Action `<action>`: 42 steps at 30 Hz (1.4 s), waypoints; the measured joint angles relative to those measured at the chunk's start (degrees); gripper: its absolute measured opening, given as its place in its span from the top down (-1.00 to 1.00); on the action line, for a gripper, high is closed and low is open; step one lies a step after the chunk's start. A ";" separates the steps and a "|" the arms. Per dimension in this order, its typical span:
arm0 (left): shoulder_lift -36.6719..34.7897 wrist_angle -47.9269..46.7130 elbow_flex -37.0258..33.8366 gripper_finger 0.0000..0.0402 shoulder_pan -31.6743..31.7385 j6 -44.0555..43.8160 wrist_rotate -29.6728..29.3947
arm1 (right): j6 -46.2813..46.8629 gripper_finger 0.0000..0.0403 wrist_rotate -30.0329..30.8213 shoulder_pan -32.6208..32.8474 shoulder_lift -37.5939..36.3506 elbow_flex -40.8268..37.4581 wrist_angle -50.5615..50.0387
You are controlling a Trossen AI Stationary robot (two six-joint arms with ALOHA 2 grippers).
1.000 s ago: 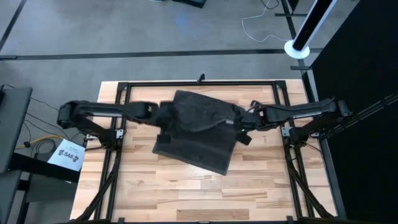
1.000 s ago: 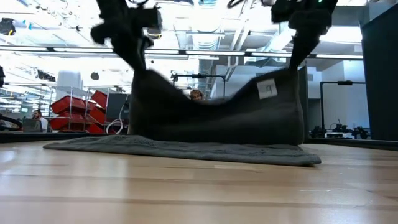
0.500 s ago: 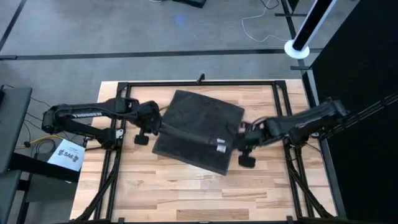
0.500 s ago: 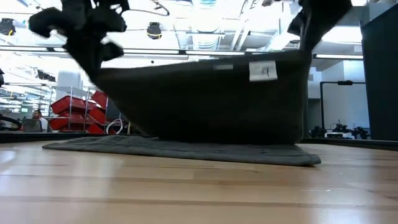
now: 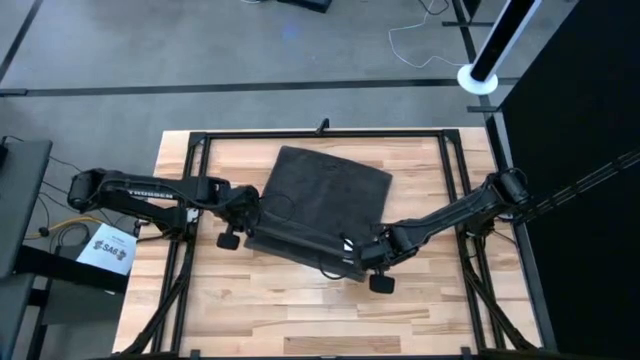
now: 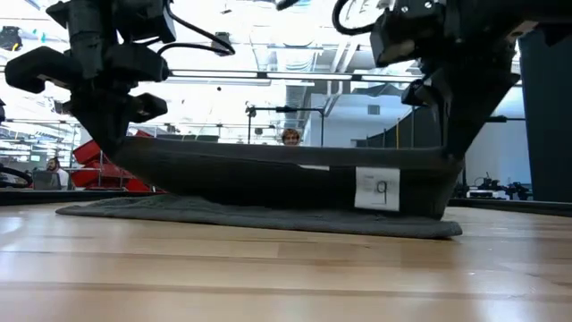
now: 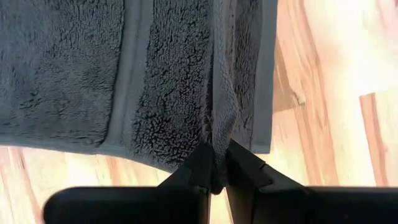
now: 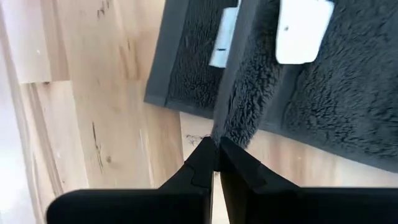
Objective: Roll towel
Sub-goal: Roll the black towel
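High view shows the towel (image 5: pixel 322 205) lying at an angle on the far-middle part of the wooden surface (image 5: pixel 290 310), with its lifted far edge now carried all the way across to the near edge. A second ago that edge hung high over the middle of the cloth; half a second ago it was stretched taut about halfway across; now it sits low, just above the near hem. The left gripper (image 5: pixel 243 222) is pressed together on one corner of the carried edge at the towel's left near corner, and the left wrist view shows its fingers (image 7: pixel 202 168) pinching a bunched ridge of terry. The right gripper (image 5: pixel 367 255) is likewise pinching the other corner at the right near corner, its fingers (image 8: pixel 205 163) closed on the cloth beside the white label (image 8: pixel 300 28). Low view shows the carried layer sagging in a shallow arc between the two grippers, with the label (image 6: pixel 376 190) hanging near the right end and not yet resting flat on the layer beneath. This reads as a fold in half almost finished; the rolling itself seems not yet begun, and lowering and releasing the edge looks like the next step.
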 joint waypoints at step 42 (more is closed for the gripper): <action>30.18 16.31 11.97 0.73 -0.63 -33.03 26.51 | -7.88 0.99 -8.89 -23.40 -5.72 -21.15 11.36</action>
